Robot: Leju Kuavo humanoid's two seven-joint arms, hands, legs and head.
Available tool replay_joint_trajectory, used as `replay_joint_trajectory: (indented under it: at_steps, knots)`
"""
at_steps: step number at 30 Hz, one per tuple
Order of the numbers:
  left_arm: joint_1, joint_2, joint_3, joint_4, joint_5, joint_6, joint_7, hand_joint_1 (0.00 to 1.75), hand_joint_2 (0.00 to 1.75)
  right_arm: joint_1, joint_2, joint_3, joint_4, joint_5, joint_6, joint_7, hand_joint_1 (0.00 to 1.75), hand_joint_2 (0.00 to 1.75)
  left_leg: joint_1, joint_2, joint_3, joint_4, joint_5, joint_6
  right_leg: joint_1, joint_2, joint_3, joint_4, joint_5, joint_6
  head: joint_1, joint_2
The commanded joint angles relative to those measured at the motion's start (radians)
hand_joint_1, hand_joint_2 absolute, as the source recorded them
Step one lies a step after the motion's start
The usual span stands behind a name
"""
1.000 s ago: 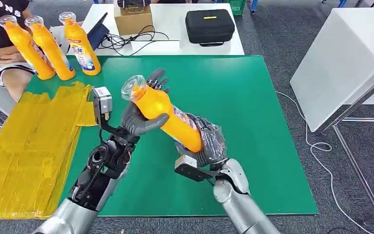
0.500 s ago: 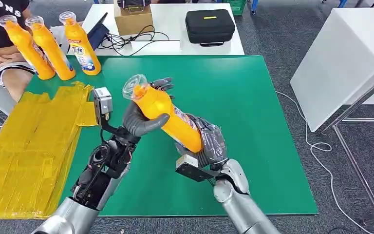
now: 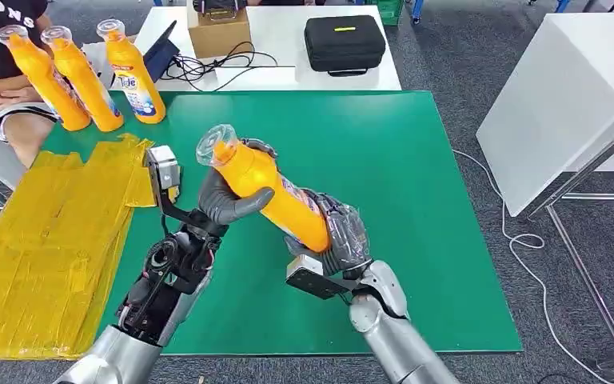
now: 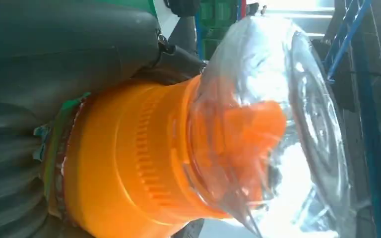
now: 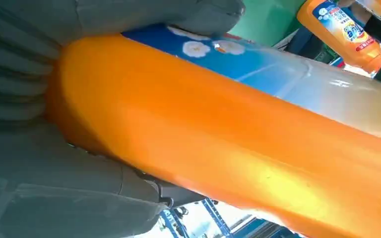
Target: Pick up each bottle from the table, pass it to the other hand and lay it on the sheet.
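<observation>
Tilted orange plastic bottle with clear cap [image 3: 265, 186] is gripped by both left hand [image 3: 225, 200] and right hand [image 3: 337, 237], above mid green table [image 3: 416, 160]; yellow sheet [image 3: 48, 240] lies at left edge.

- yellow sheet [image 3: 44, 248] lies flat along the table's left side, open from above
- three upright bottles [image 3: 88, 76] crowd its far end; seated person [image 3: 0, 76] just behind them
- green mat [image 3: 416, 208] bare right of both hands

Bottle [image 3: 268, 188] above table [image 3: 416, 184]; sheet [image 3: 48, 240] left; three bottles [image 3: 80, 76] behind.
</observation>
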Motion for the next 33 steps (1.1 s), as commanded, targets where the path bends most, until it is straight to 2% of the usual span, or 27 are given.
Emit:
replay_joint_trajectory:
  at_steps: [1, 5, 6, 10, 11, 13, 15, 17, 19, 20, 21, 23, 25, 26, 27, 28, 31, 33]
  knots:
    - [-0.028, 0.024, 0.040, 0.027, -0.032, 0.034, -0.013, 1.75, 1.75, 0.014, -0.039, 0.004, -0.087, -0.069, 0.032, -0.029, 0.00, 1.75, 0.000, 0.001, 0.006, -0.001, -0.003, -0.001, 0.000, -0.001, 0.007, -0.001, -0.003, 0.000, 0.000, 0.000]
    - [-0.028, 0.026, 0.049, 0.021, -0.053, 0.050, -0.021, 1.75, 1.75, 0.026, -0.044, 0.000, -0.117, -0.083, 0.045, -0.025, 0.00, 1.75, 0.001, -0.001, 0.004, 0.000, -0.002, -0.001, 0.001, -0.002, 0.005, -0.001, -0.002, 0.000, 0.001, 0.000]
    - [-0.027, 0.026, 0.060, 0.012, -0.071, 0.067, -0.027, 1.75, 1.75, 0.039, -0.051, -0.005, -0.151, -0.100, 0.054, -0.025, 0.00, 0.00, 0.000, 0.000, 0.007, -0.001, -0.003, -0.001, 0.001, -0.002, 0.007, -0.001, -0.003, 0.000, 0.000, 0.000]
    - [-0.055, 0.053, 0.133, -0.007, -0.272, 0.257, -0.028, 1.75, 1.75, 0.130, -0.110, -0.029, -0.382, -0.219, 0.099, -0.040, 0.00, 0.00, 0.000, -0.001, 0.004, 0.000, -0.002, -0.001, 0.000, -0.002, 0.004, 0.000, -0.002, 0.000, 0.000, 0.000]
    - [-0.069, 0.058, 0.150, 0.008, -0.286, 0.267, -0.025, 1.75, 1.75, 0.146, -0.121, -0.030, -0.420, -0.230, 0.102, -0.039, 0.00, 0.00, 0.000, -0.001, 0.004, 0.001, -0.002, -0.001, 0.000, -0.002, 0.004, 0.000, -0.003, 0.000, 0.000, 0.000]
    - [-0.075, 0.059, 0.160, 0.017, -0.290, 0.260, -0.025, 1.75, 1.75, 0.152, -0.126, -0.030, -0.434, -0.232, 0.106, -0.034, 0.00, 0.00, 0.000, -0.002, 0.003, 0.001, -0.002, -0.001, 0.001, -0.003, 0.004, 0.000, -0.003, 0.000, 0.000, 0.000]
    - [-0.121, 0.083, 0.180, 0.040, -0.388, 0.345, 0.002, 1.75, 1.75, 0.165, -0.128, -0.029, -0.491, -0.274, 0.098, -0.069, 0.00, 0.00, 0.000, -0.002, 0.004, 0.001, -0.002, -0.001, 0.001, -0.003, 0.005, 0.001, -0.003, 0.000, 0.000, 0.000]
    - [-0.175, 0.117, 0.226, 0.093, -0.444, 0.385, 0.019, 1.75, 1.75, 0.183, -0.138, -0.035, -0.565, -0.298, 0.096, -0.051, 0.00, 0.00, 0.001, -0.001, 0.003, 0.001, -0.002, -0.001, 0.001, -0.002, 0.003, 0.001, -0.002, 0.000, 0.000, 0.000]
    - [-0.182, 0.119, 0.240, 0.102, -0.446, 0.372, 0.014, 1.75, 1.75, 0.185, -0.141, -0.034, -0.576, -0.298, 0.098, -0.044, 0.00, 0.00, 0.000, -0.001, 0.001, 0.001, -0.001, -0.001, 0.000, -0.002, 0.001, 0.001, -0.001, 0.000, 0.000, 0.000]
    - [-0.186, 0.122, 0.238, 0.110, -0.487, 0.411, 0.007, 1.75, 1.75, 0.187, -0.139, -0.039, -0.577, -0.302, 0.094, -0.043, 0.00, 0.00, 0.000, 0.000, 0.001, 0.000, -0.001, -0.001, 0.001, -0.001, 0.001, 0.000, -0.001, 0.000, 0.000, 0.000]
    - [-0.201, 0.137, 0.234, 0.127, -0.628, 0.525, 0.018, 1.75, 1.75, 0.195, -0.139, -0.048, -0.595, -0.313, 0.084, -0.050, 0.00, 0.00, 0.001, 0.000, 0.006, 0.001, -0.003, -0.002, 0.001, -0.002, 0.006, 0.001, -0.003, 0.000, 0.000, 0.000]
    - [-0.244, 0.187, 0.205, 0.187, -1.010, 0.721, 0.112, 1.75, 1.75, 0.211, -0.145, -0.065, -0.645, -0.320, 0.074, -0.049, 0.00, 0.00, 0.000, 0.000, 0.005, 0.000, -0.002, -0.001, 0.001, -0.002, 0.004, 0.000, -0.002, 0.000, 0.000, 0.000]
    - [-0.261, 0.178, 0.247, 0.209, -1.031, 0.698, 0.098, 1.75, 1.75, 0.218, -0.150, -0.072, -0.671, -0.314, 0.085, -0.032, 0.00, 0.00, 0.001, -0.002, 0.006, 0.000, -0.002, -0.002, 0.001, -0.004, 0.007, 0.000, -0.003, 0.000, 0.000, 0.000]
    - [-0.261, 0.178, 0.247, 0.209, -1.031, 0.698, 0.098, 1.75, 1.75, 0.218, -0.150, -0.072, -0.671, -0.314, 0.085, -0.032, 0.00, 0.00, 0.000, -0.001, 0.002, 0.000, 0.000, -0.001, 0.000, -0.002, 0.002, 0.001, -0.001, 0.000, 0.000, 0.000]
    - [-0.283, 0.215, 0.196, 0.263, -1.236, 0.731, 0.198, 1.75, 1.75, 0.214, -0.146, -0.077, -0.670, -0.307, 0.086, -0.021, 0.00, 0.00, 0.000, -0.001, 0.004, 0.000, -0.002, -0.001, 0.001, -0.002, 0.004, 0.000, -0.002, 0.000, 0.001, 0.000]
    - [-0.321, 0.233, 0.190, 0.349, -1.423, 0.727, 0.284, 1.75, 1.75, 0.206, -0.134, -0.092, -0.678, -0.303, 0.099, -0.003, 0.00, 1.75, 0.001, 0.001, 0.005, 0.000, -0.002, -0.001, 0.001, -0.001, 0.005, 0.000, -0.002, 0.000, 0.000, 0.000]
    - [-0.419, 0.275, 0.199, 0.611, -1.727, 0.708, 0.437, 1.75, 1.75, 0.197, -0.111, -0.124, -0.695, -0.261, 0.134, 0.039, 0.00, 1.75, 0.000, -0.001, 0.006, 0.000, -0.001, -0.002, 0.000, -0.003, 0.005, 0.001, -0.002, 0.000, 0.000, 0.000]
    - [-0.452, 0.295, 0.223, 0.725, -1.801, 0.713, 0.464, 1.75, 1.75, 0.193, -0.104, -0.135, -0.688, -0.244, 0.138, 0.042, 0.00, 1.75, 0.000, 0.000, 0.004, 0.000, 0.000, -0.001, 0.000, -0.001, 0.003, 0.001, -0.001, 0.000, 0.000, 0.000]
